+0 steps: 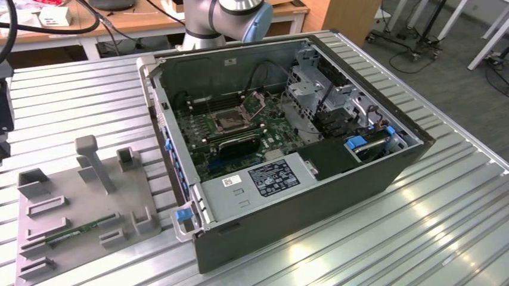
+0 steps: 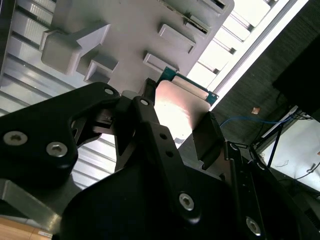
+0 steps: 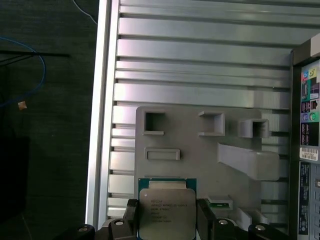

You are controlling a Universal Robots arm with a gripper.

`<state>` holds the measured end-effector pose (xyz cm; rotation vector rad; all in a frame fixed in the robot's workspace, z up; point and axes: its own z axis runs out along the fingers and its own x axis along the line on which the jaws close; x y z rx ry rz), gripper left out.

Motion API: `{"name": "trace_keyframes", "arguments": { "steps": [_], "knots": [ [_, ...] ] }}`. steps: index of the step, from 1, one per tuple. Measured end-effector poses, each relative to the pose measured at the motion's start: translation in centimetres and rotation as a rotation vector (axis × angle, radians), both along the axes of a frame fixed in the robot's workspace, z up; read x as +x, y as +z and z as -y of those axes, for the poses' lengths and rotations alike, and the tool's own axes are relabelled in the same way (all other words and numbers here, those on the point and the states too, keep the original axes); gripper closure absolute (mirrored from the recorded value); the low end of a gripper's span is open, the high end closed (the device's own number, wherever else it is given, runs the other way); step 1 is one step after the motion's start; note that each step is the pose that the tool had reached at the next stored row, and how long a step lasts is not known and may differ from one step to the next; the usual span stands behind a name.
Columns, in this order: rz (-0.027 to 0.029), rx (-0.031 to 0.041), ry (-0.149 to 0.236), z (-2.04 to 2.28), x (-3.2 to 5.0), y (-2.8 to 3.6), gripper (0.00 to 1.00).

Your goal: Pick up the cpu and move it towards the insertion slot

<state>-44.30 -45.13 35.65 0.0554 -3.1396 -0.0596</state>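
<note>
At the exterior view's left, on the slatted metal table: a grey fixture plate with upright posts and pockets, and a thin green memory stick lying along its near part. Just right of the plate, an open computer case on its side, green motherboard facing up. On the far part of that board, the insertion slot, dark centre inside a shiny silver frame. Well apart from the slot, in both wrist views, the cpu, over the fixture plate close to its edge. Clamped on two opposite edges of the chip, the black fingers of the gripper, silvery face outward. Chip clear of the plate.
</note>
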Motion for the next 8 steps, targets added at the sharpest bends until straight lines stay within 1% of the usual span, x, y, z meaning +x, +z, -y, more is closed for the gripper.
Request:
{"name": "trace_keyframes", "arguments": {
  "steps": [8],
  "knots": [
    [-0.0003,-0.0002,0.0,0.0,0.0,0.16,0.45]
  ]
}}
